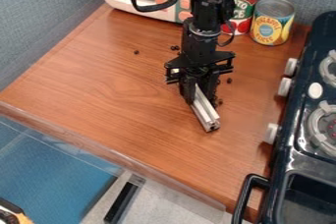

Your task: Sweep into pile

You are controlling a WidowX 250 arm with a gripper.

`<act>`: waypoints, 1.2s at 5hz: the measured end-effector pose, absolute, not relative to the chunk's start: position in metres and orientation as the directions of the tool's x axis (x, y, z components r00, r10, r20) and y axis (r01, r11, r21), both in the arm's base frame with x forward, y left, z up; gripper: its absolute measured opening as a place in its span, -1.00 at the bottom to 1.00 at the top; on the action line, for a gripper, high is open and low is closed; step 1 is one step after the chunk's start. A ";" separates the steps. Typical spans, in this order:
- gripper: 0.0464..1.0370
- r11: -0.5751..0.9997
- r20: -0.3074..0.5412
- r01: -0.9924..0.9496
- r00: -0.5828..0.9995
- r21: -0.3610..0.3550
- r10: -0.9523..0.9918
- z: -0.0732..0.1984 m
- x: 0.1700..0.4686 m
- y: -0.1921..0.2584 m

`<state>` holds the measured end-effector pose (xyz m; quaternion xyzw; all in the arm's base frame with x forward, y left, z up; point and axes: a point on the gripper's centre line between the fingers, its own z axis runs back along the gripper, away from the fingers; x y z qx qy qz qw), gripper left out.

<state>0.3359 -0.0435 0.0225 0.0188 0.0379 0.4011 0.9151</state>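
Bits [136, 52] scattered, unpiled | most gathering seemingly left | gripper [192, 101] closed to bar width, clamping metal bar [205, 112]

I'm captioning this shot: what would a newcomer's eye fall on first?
Probably the black robot arm at top centre, its black gripper closed on a silver metal bar over the brown wooden counter. Next, the red tin can and yellow-labelled tin can at upper right. Small dark bits lie scattered around the gripper.
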 end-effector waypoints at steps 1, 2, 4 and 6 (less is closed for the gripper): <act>-0.38 0.666 -0.033 -0.746 0.666 -0.003 0.745 0.065 0.338 -0.028; -0.38 0.647 -0.004 -0.762 0.647 -0.032 0.762 0.101 0.336 0.006; -0.38 0.643 0.063 -0.757 0.651 0.112 0.756 0.090 0.350 0.089; -0.38 0.650 0.171 -0.659 0.740 0.378 0.651 0.061 0.365 0.158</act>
